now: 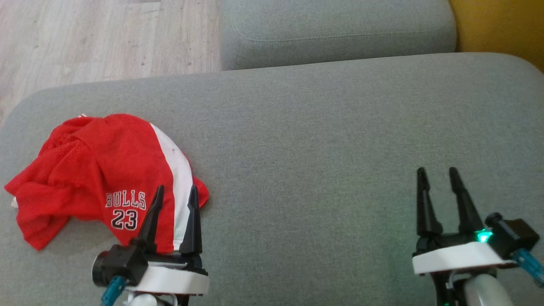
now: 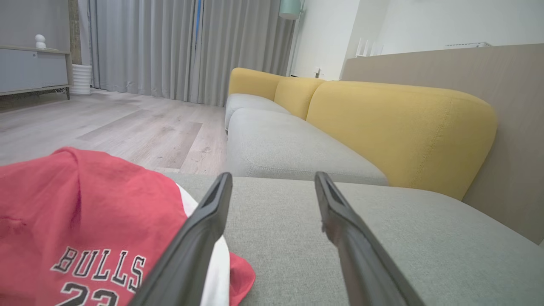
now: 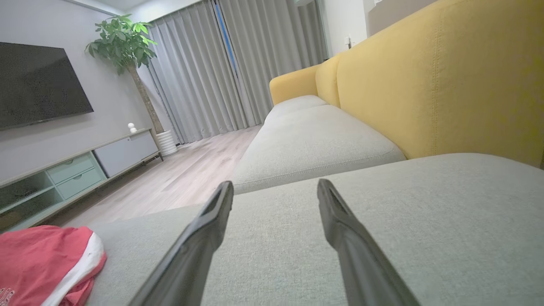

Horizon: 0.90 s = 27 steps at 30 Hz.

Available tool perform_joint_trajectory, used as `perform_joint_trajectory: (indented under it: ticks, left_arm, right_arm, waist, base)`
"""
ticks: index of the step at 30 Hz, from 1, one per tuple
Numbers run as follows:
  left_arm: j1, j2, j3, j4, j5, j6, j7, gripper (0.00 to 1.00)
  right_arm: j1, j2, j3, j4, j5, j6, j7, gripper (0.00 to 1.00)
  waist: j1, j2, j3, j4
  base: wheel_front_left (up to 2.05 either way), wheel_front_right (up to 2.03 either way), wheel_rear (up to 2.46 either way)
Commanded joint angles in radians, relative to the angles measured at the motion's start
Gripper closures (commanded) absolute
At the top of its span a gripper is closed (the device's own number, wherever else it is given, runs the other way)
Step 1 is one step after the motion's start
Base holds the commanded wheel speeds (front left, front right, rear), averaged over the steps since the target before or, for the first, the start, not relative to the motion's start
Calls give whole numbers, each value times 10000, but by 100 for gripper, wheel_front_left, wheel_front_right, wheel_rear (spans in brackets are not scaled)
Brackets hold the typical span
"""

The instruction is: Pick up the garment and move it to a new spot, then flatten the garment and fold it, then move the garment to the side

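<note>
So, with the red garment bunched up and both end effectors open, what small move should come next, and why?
Probably lower the left end effector onto the garment at its striped edge and close. It stands open right at that edge, holding nothing, while the right end effector is open over bare cushion, well away from the cloth.

One red garment (image 1: 97, 178), two pincers (image 1: 177, 188) (image 1: 437, 171), two grey seat cushions (image 1: 340, 148) (image 1: 335, 34), one potted plant (image 3: 121, 42)
</note>
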Motion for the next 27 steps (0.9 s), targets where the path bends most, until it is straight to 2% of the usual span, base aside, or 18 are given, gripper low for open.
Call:
perform_joint_trajectory:
  ticks: [1, 13, 27]
  left_arm:
    - [-242, 54, 255, -294, 53, -2, -93, 0]
    - [-340, 53, 377, -107, -1, 91, -93, 0]
    - [-149, 53, 922, -92, 128, 258, -93, 0]
  right_arm:
    - [-123, -77, 288, -281, 43, -7, -109, 0]
    - [-185, -77, 446, -113, 121, -7, -109, 0]
    - [-28, -77, 1071, -98, 231, -7, -109, 0]
  waist:
    - [0, -1, -5, -7]
    - [0, -1, -128, 168]
    - [0, -1, -403, 1330]
  base:
    - [0, 0, 0]
    - [0, 0, 0]
    - [0, 0, 0]
